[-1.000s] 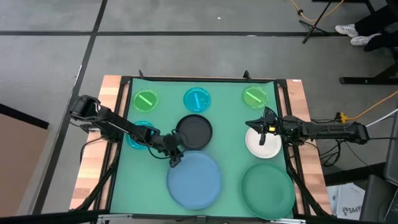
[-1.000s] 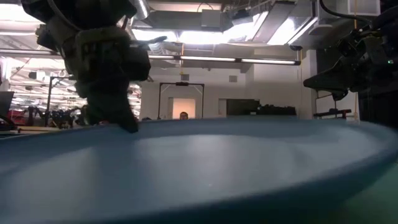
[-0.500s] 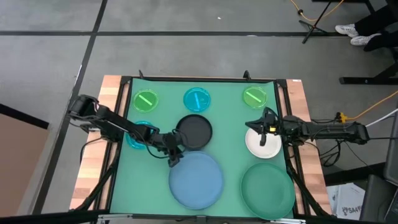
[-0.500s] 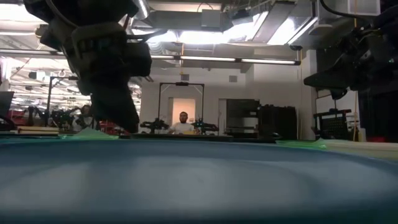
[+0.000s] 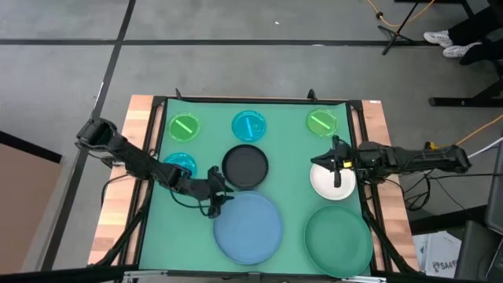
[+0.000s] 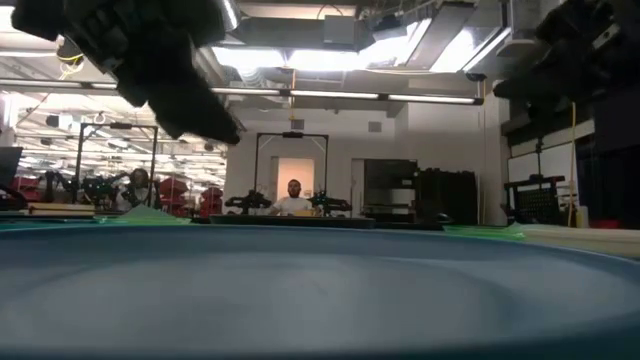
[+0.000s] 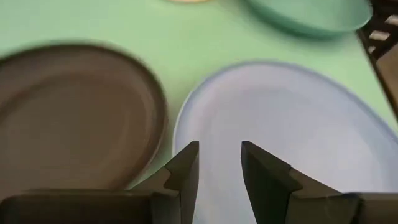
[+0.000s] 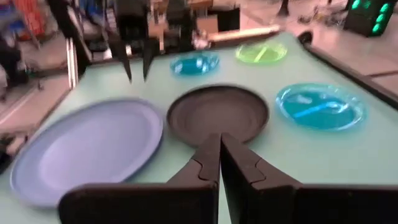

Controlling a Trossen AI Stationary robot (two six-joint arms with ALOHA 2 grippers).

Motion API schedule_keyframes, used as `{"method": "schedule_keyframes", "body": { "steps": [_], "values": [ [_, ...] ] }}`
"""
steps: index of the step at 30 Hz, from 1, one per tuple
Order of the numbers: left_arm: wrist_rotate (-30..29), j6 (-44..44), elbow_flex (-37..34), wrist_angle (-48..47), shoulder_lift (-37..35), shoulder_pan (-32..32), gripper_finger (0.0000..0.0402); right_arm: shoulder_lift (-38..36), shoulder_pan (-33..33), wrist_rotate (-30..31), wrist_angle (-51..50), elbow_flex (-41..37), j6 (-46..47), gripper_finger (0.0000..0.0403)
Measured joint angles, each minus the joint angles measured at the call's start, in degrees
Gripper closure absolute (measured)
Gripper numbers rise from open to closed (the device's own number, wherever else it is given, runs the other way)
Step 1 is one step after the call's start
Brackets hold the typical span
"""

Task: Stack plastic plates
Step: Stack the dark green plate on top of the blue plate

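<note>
Left end effector [image 5: 218, 196] now off blue plate [image 5: 249, 228].

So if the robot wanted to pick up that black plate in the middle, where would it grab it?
Probably by the rim. The black plate lies flat on the green mat, so only its raised edge offers a pinch. The left gripper hangs just off its near-left edge, beside the blue plate, so that side looks the handiest to come from.

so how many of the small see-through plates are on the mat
4. Bright green plate at the far left, cyan plate far centre, second green plate far right, and second cyan plate on the left, partly under the left arm.
</note>
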Motion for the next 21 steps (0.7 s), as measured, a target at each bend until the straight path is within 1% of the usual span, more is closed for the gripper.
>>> {"method": "schedule_keyframes", "body": {
  "steps": [2,3,6,10,13,16,21],
  "values": [
    [-2.57,1.04,0.00,3.68,1.20,-1.14,0.0288,3.43,2.84,2.53,-0.68,2.07,-0.16,0.0393],
    [-2.70,1.71,0.00,5.71,2.03,-1.54,0.0288,5.33,4.36,3.77,-0.60,3.14,-0.46,0.0393],
    [-1.29,4.14,0.00,10.31,4.33,-2.24,0.0288,11.30,9.20,8.11,-3.68,7.27,-1.50,0.0393],
    [-0.78,4.03,0.00,11.61,6.12,-3.05,0.0288,20.02,15.35,13.56,-9.75,13.33,-1.34,0.0393],
    [-1.07,3.99,0.00,11.79,6.18,-3.47,0.0288,25.55,18.95,14.06,-13.90,17.58,0.42,0.0393],
    [-2.60,3.97,0.00,11.87,6.18,-3.58,0.0288,30.11,21.12,14.07,-16.95,20.75,3.43,0.0393],
    [-1.49,3.94,0.00,11.87,6.18,-3.54,0.0288,35.04,22.14,14.07,-18.72,22.47,10.93,0.0391]
  ]
}}
